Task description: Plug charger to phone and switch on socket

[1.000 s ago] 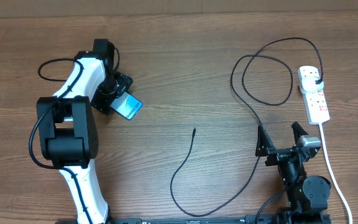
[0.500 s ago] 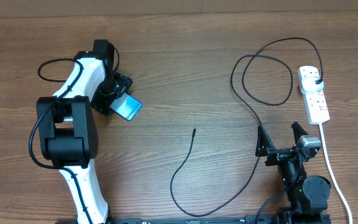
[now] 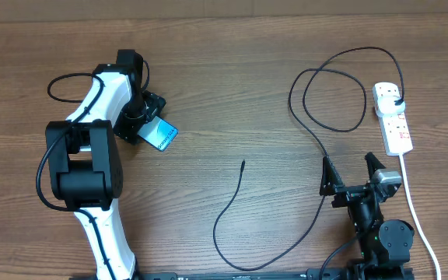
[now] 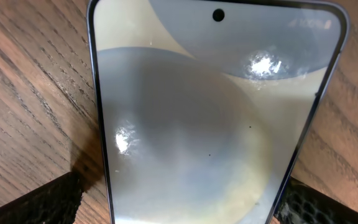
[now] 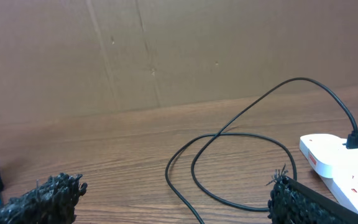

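The phone, light blue with a black edge, lies flat on the wooden table at the left. My left gripper is down over it. In the left wrist view the phone fills the frame, and my left gripper stands open with a finger on either side of its near end. The charger loops across the right half of the table. Its connector tip lies loose mid-table and its black plug sits in the white socket. My right gripper is open and holds nothing, near the front edge.
The socket's white cord runs down the right side past my right arm. In the right wrist view the charger arcs to the socket, with a brown cardboard wall behind the table. A black cable loop lies by my left arm.
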`<state>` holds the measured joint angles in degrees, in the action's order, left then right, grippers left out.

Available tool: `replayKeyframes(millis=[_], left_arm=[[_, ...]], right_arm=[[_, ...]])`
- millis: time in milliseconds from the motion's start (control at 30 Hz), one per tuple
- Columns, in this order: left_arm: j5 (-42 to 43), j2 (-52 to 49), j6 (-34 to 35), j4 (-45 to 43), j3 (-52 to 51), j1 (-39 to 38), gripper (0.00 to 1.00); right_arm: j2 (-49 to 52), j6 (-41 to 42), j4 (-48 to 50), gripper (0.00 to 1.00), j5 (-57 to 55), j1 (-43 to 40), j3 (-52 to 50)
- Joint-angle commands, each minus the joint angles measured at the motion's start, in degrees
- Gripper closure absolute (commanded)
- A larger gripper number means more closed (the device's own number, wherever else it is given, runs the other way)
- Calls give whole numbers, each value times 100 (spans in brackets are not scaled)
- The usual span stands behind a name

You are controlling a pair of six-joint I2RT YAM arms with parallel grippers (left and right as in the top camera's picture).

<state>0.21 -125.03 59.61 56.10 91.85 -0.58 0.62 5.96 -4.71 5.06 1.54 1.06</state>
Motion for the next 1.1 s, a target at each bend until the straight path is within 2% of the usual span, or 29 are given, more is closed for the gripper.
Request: replayKeyframes(millis=[0,167,467,767,1067], left_arm=[[-70,-221,-87,57,-177,57,0],[-70,-221,-87,42,-177,55,5],[-74,-221,-90,44,-177,55,6],[-81,-221,-87,44,-177,55,15],[-81,-221,-87,42,-177,55,15]], right_arm=[[-46,-2,26,0,-50,33,-61],[-46,-2,26,0,-50,33,-61],[-46,-2,26,0,-50,33,-61],[-46,-2,26,0,-50,33,-61],[-46,-2,26,0,-50,33,-61]])
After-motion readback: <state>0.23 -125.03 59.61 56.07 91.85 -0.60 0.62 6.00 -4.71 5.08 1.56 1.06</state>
